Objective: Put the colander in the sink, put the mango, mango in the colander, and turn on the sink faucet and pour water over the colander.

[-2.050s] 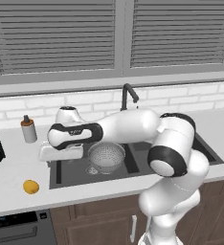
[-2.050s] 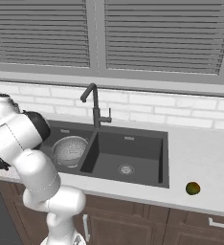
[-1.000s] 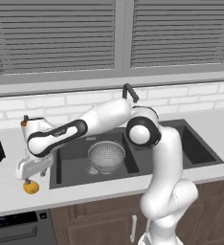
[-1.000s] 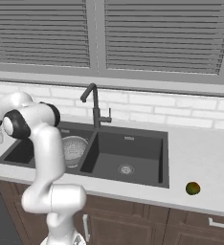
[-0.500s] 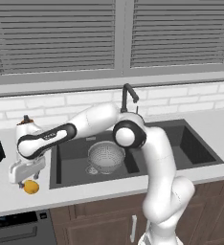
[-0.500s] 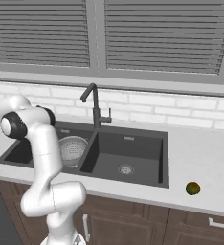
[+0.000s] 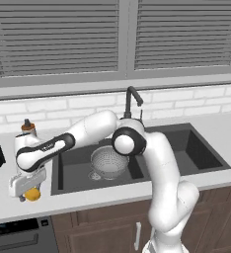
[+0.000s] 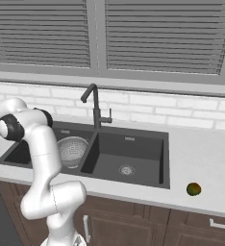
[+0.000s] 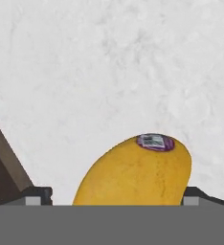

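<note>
Currently the gripper [image 7: 29, 193] is lowered over the yellow mango [image 7: 33, 194], which lies on the table [image 7: 4, 207] just left of the sink [image 7: 75, 160]. In the hand view the yellow mango [image 9: 135, 172] sits between the two finger tips, one at each side; whether the pads are pressing on it cannot be told, so contact is unconfirmed.

For the grasp to be sound, it is judged that the fingers should be closed across the fruit's narrow width near its middle, and the lift begun only once it is firmly pinched, since a rounded fruit may slip or roll.

Count: one colander [image 7: 109, 162], seated in the left basin of the sink; two mangoes, the greenish mango [image 8: 193, 189] lying on the table well right of the sink; one sink faucet [image 7: 132, 102], with no water seen running.
</note>
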